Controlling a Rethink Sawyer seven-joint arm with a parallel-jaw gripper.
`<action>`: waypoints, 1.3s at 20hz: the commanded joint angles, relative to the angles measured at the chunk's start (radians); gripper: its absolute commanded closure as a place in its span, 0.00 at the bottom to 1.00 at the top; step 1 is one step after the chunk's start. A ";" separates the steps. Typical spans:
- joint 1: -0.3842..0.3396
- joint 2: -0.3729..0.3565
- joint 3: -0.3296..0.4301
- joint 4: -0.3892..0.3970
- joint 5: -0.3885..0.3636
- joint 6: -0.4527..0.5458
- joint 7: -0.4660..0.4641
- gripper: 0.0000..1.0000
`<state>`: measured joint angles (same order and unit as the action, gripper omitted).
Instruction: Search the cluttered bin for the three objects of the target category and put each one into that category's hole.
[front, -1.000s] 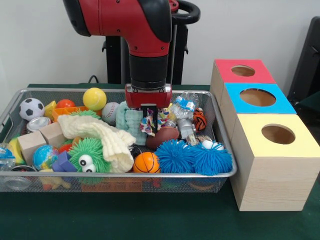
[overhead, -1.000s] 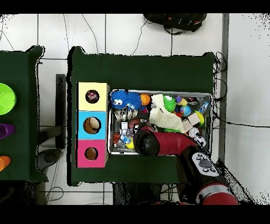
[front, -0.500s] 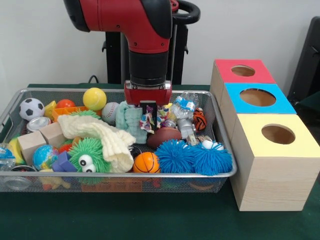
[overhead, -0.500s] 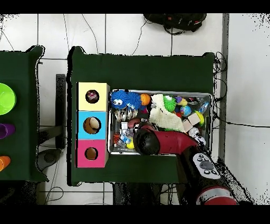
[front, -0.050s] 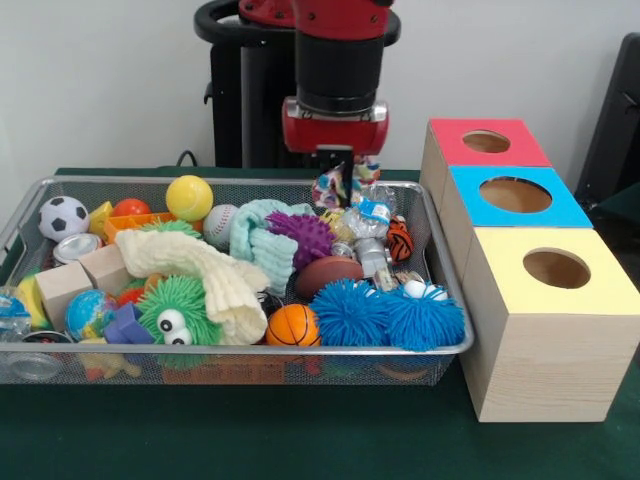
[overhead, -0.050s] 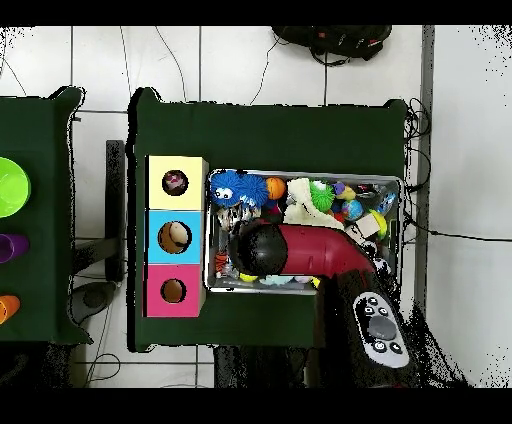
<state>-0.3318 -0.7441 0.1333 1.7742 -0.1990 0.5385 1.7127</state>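
Front and overhead views of a sorting bench. The gripper (front, -0.050s: 340, 172) hangs above the far right part of the wire bin (front, -0.050s: 300, 348), closed on a patterned cloth (front, -0.050s: 332, 186) — the cloth dangles clear of the clutter, above the bin's far rim. In the overhead view the arm (overhead, -0.050s: 300, 250) covers the gripper and the cloth.

Bin contents, front view: a soccer ball (front, -0.050s: 63, 216) at the far left; a yellow ball (front, -0.050s: 189, 197) and a baseball (front, -0.050s: 220, 224) along the far side; a cream knit cloth (front, -0.050s: 200, 270) across the middle, with a mint cloth (front, -0.050s: 262, 240) beside it; a purple spiky ball (front, -0.050s: 303, 236) next to a brown football (front, -0.050s: 327, 273); a green fuzzy toy (front, -0.050s: 178, 312), a basketball (front, -0.050s: 293, 325) and two blue spiky balls (front, -0.050s: 388, 314) along the near side; a plastic bottle (front, -0.050s: 372, 235) at the far right.

Just beside the bin on the green surface (front, -0.050s: 300, 440) stand three wooden boxes, each with a round hole in its top — red box (front, -0.050s: 478, 165) farthest, blue box (front, -0.050s: 520, 215) in the middle, yellow box (front, -0.050s: 560, 330) nearest.
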 joint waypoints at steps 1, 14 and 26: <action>0.051 0.031 0.019 -0.241 0.084 0.203 0.163 1.00; 0.259 0.245 -0.116 -0.631 0.146 0.375 0.345 1.00; 0.384 0.225 -0.188 -0.535 0.190 0.324 0.401 1.00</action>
<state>0.0395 -0.5330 -0.0236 1.1665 -0.0334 0.8460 1.8403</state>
